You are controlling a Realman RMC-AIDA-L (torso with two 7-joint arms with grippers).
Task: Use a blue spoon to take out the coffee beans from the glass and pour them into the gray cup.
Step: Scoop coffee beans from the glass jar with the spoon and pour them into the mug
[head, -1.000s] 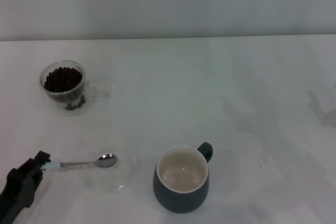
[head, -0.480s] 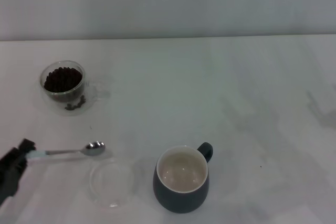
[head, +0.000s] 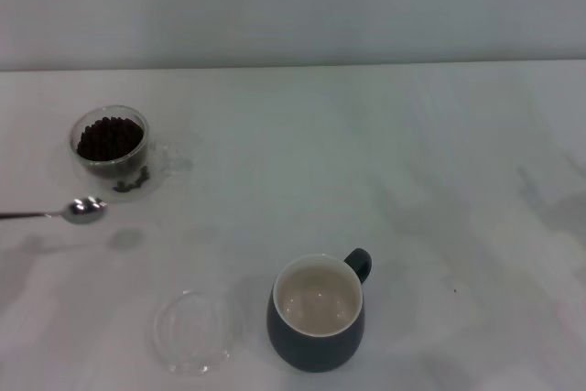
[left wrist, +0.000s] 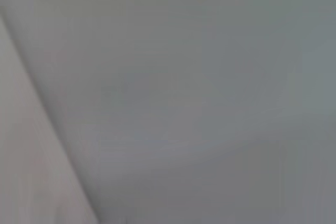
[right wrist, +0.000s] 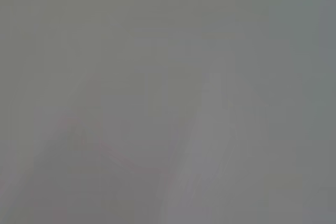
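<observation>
While shiny metal spoon (head: pixel 78 211) hovers beside beans-filled clear glass (head: pixel 112 151), both grippers unseen.

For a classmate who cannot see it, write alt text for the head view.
A metal spoon reaches in from the left edge, lifted above the white table, beside a clear glass of dark coffee beans. Nearer stand an empty blue-gray mug and flat clear dish.

Left arm: outside the head view — colour, shape and markings cannot be told.
Right arm: outside the head view as well.
Left gripper: hidden from the left wrist view, which gives only a plain gray field with a paler band.
Right gripper: hidden from the right wrist view — a plain gray field only.
Cables, screws, markings: cannot tell.
</observation>
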